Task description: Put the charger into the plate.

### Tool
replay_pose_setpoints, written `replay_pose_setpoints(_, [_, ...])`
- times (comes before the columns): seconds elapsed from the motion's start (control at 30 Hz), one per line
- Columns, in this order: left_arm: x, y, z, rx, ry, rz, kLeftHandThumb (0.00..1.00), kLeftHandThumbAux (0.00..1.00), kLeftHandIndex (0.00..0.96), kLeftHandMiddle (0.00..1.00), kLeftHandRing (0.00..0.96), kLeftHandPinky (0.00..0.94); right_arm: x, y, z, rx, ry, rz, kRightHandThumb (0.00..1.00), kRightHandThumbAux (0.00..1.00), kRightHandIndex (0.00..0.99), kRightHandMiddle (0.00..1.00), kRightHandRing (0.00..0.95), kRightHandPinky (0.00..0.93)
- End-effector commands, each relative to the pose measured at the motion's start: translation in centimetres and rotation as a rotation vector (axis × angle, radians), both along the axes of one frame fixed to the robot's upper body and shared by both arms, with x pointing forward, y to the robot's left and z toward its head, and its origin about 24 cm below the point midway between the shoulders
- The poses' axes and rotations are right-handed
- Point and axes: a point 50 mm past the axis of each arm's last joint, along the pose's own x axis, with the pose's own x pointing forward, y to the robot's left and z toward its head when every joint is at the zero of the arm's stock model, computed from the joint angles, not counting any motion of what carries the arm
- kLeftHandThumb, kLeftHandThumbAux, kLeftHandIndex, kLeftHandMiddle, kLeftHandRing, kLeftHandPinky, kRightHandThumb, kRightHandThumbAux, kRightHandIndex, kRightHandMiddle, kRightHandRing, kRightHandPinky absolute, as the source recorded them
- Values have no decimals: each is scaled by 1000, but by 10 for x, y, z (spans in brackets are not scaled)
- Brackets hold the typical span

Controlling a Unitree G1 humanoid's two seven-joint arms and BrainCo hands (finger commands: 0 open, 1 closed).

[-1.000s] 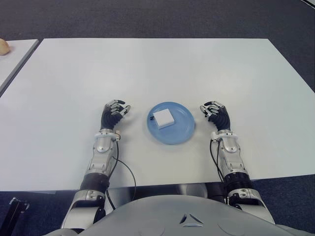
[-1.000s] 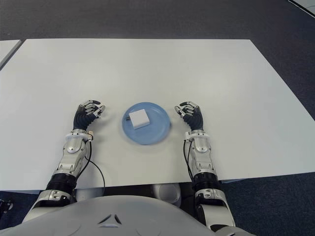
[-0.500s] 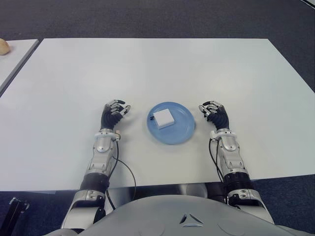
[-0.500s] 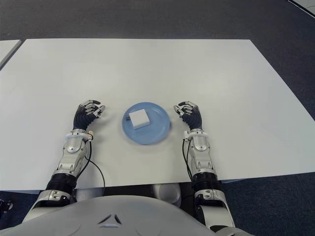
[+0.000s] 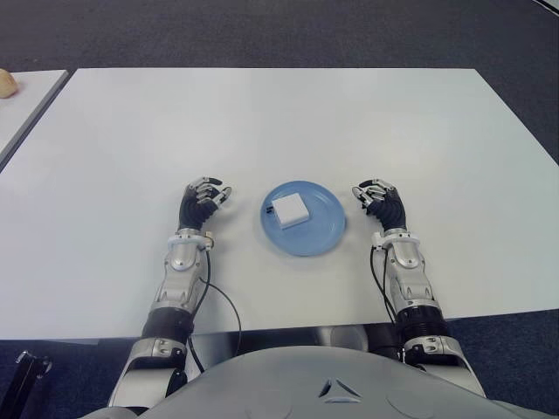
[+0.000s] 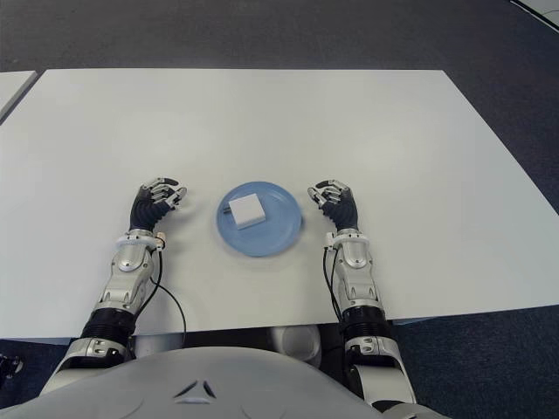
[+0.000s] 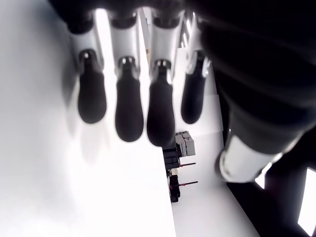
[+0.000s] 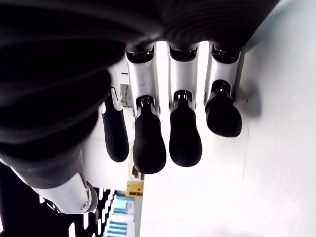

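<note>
Two hands sat near the table's front edge, either side of the plate (image 5: 303, 218): left hand (image 5: 202, 203) to its left, right hand (image 5: 381, 202) to its right, both with fingers curled in and gripping nothing, no contact with the plate. Looked like they were parked clear because the job seemed done. Between them, the blue plate held the white charger (image 5: 289, 209), lying flat toward its left side. Beyond that, just bare white table (image 5: 288, 122), with a small pale object (image 5: 7, 83) on the neighbouring surface far left.
</note>
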Motion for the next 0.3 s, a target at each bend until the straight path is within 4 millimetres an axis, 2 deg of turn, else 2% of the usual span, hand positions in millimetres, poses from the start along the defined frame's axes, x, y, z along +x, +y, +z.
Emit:
replay_pose_setpoints(0.03, [-3, 0, -5, -7, 33, -1, 706, 719, 434, 645, 637, 624, -14, 2, -20, 22, 105, -9, 701, 730, 435, 767, 752, 744])
replay_pose_setpoints(0.3, [-3, 0, -5, -8, 32, -8, 706, 718, 434, 650, 642, 627, -15, 3, -19, 27, 98, -4, 702, 730, 435, 766, 753, 748])
